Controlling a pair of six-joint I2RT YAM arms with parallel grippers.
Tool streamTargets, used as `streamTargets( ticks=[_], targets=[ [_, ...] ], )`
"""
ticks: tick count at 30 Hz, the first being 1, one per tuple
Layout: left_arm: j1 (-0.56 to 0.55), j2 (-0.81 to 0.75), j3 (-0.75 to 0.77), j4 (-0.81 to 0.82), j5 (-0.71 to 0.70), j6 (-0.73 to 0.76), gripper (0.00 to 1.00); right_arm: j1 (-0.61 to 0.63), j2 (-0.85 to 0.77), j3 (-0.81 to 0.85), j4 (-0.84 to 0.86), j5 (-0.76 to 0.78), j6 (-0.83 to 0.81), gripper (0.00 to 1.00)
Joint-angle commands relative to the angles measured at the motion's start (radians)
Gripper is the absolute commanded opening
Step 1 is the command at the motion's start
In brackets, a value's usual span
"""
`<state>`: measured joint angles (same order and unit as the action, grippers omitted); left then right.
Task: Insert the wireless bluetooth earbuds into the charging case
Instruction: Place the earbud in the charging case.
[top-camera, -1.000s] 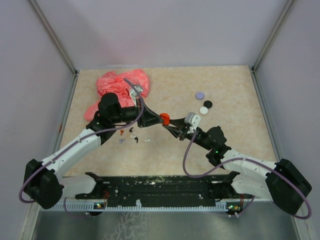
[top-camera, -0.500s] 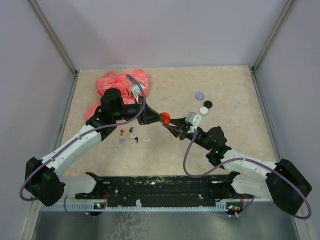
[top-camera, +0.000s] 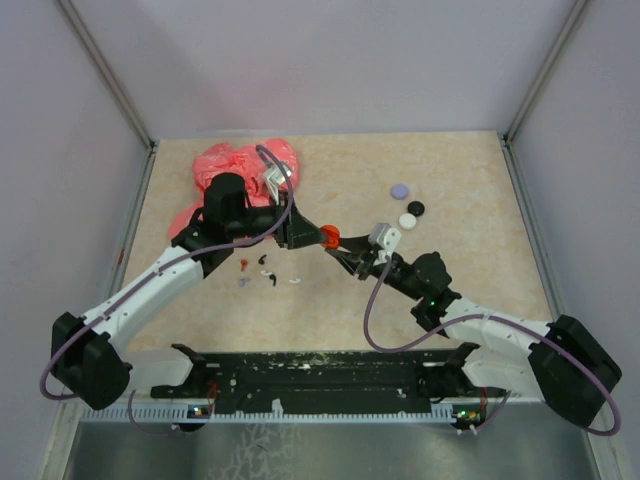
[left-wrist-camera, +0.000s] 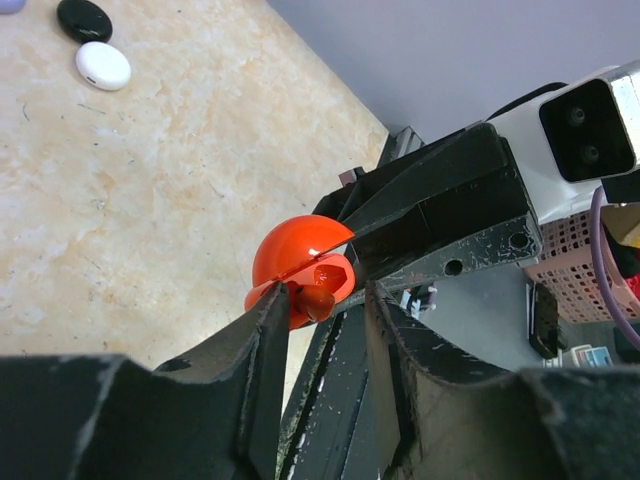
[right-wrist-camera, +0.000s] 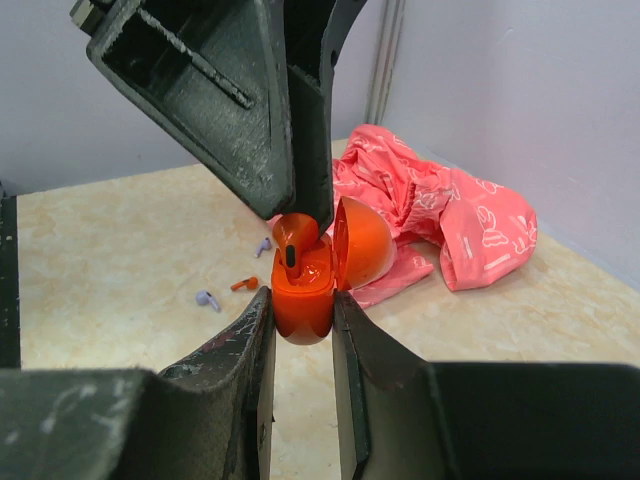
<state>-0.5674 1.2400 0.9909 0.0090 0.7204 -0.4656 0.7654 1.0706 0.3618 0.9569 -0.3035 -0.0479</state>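
Note:
My right gripper (right-wrist-camera: 302, 300) is shut on the body of an orange-red charging case (right-wrist-camera: 302, 295) and holds it above the table with its lid open. The case also shows in the top view (top-camera: 328, 236) and the left wrist view (left-wrist-camera: 300, 255). A red earbud (right-wrist-camera: 293, 240) stands in the case, head up. My left gripper (left-wrist-camera: 328, 295) hangs over it, jaws a little apart, and the earbud (left-wrist-camera: 318, 300) is against one finger only. Loose earbuds lie on the table: black (top-camera: 264, 260), red (top-camera: 243, 265), purple (top-camera: 241, 282), white (top-camera: 295, 280).
A crumpled pink bag (top-camera: 240, 170) lies at the back left, under the left arm. Three small round discs, purple (top-camera: 399, 189), black (top-camera: 416, 208) and white (top-camera: 407, 221), sit at the back right. Grey walls enclose the table.
The left arm's wrist has shifted slightly toward the back. Its fingertips stay at the case. The right arm holds the case almost still.

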Motion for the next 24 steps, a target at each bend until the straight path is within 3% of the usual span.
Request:
streamTargets(
  ticks=[1,5,12,24],
  targets=[
    [0.015,0.002,0.041,-0.016,-0.063,0.031,0.45,0.017,0.005,0.042,0.117,-0.038,0.018,0.0],
    [0.015,-0.006,0.052,-0.033,-0.062,0.029,0.51,0.018,0.022,0.037,0.121,-0.026,0.011,0.0],
    [0.013,0.007,0.07,-0.072,-0.056,0.026,0.54,0.018,0.036,0.036,0.118,-0.017,0.002,0.0],
    [0.012,-0.009,0.098,-0.125,-0.039,0.035,0.5,0.019,0.078,0.036,0.122,-0.002,-0.011,0.0]
  ],
)
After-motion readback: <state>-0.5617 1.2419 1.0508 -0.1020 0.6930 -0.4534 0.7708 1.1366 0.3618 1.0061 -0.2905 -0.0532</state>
